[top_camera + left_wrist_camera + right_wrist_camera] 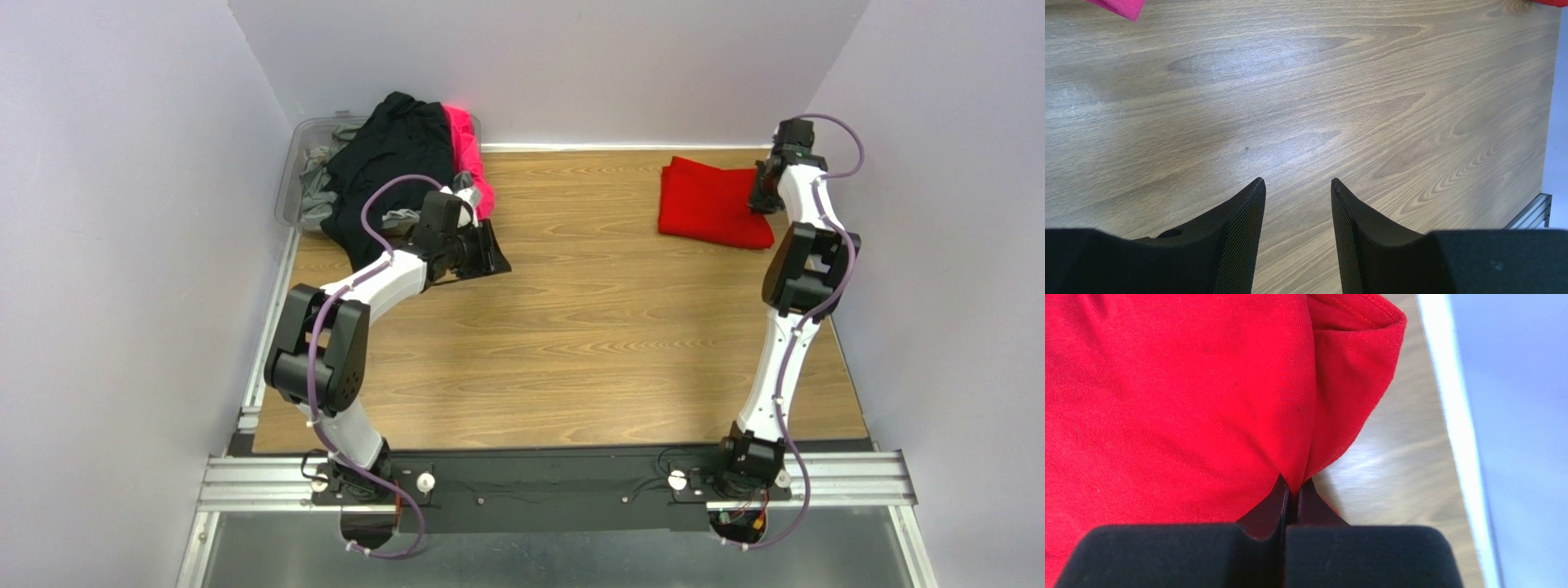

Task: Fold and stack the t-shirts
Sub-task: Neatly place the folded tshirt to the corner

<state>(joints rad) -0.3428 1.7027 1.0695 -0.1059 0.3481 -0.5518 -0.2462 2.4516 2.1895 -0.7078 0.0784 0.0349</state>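
Showing one red t-shirt [709, 202], one black [393, 165], one pink [466, 147].

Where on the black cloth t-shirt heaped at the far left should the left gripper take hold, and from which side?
On the black t-shirt, probably its loose lower edge, which spills from the clear plastic bin onto the wooden table. Bring the open left gripper in low from the table side, where that cloth lies free.
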